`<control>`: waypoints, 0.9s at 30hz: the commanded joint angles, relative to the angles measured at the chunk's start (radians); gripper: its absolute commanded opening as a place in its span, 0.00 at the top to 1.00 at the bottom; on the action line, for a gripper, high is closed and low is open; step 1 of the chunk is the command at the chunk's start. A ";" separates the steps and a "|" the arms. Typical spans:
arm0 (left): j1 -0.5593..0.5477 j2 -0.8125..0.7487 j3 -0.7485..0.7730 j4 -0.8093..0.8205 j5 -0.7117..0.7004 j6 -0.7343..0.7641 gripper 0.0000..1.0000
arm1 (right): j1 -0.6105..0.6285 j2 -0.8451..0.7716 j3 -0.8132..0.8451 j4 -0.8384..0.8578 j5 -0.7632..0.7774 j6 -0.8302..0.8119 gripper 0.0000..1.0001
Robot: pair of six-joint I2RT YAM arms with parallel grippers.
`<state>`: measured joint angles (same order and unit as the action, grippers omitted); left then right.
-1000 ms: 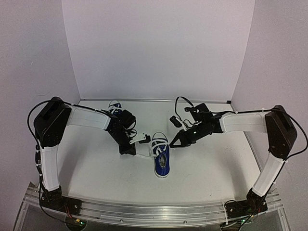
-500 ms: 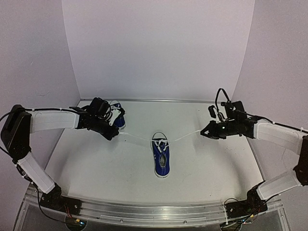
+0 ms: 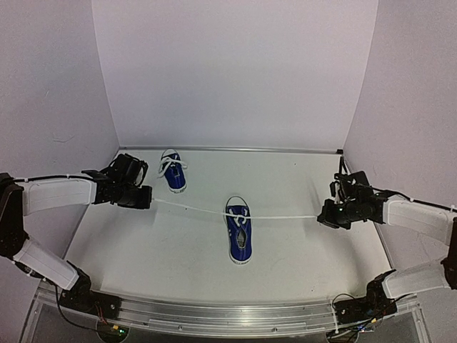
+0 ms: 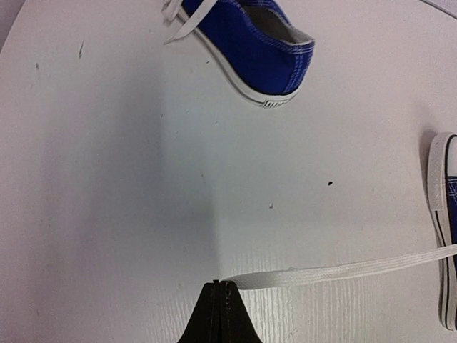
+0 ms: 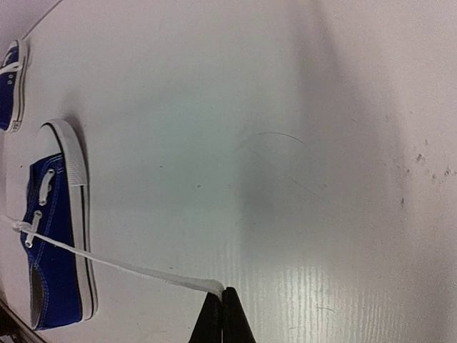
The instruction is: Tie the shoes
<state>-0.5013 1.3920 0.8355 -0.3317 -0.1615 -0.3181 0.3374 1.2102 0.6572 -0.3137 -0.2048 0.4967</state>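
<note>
A blue sneaker with white sole and toe cap lies mid-table, toe away from me. Its white lace is stretched taut to both sides. My left gripper is shut on the left lace end, far left of the shoe. My right gripper is shut on the right lace end, far right of the shoe. The shoe shows at the right edge of the left wrist view and at the left of the right wrist view. The second blue sneaker lies at the back left, laces loose.
White walls enclose the table at the back and both sides. The second sneaker lies just beyond my left gripper. A metal rail runs along the near edge.
Both grippers have pulled outward and apart, from close beside the middle shoe to the table's sides, drawing its lace out straight and taut.
</note>
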 commanded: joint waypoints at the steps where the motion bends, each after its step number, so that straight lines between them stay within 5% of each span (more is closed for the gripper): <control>1: 0.008 -0.057 -0.053 -0.043 -0.092 -0.110 1.00 | -0.013 -0.023 -0.049 -0.045 0.139 0.111 1.00; 21: 0.147 -0.075 -0.156 -0.058 -0.120 -0.197 1.00 | -0.090 0.004 -0.116 -0.080 0.299 0.262 1.00; 27: 0.117 -0.046 -0.181 0.101 0.139 -0.077 1.00 | -0.090 0.074 -0.128 0.067 0.081 0.127 1.00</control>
<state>-0.3826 1.3312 0.6843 -0.3453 -0.1461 -0.4826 0.2702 1.2308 0.5521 -0.3219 -0.0571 0.7170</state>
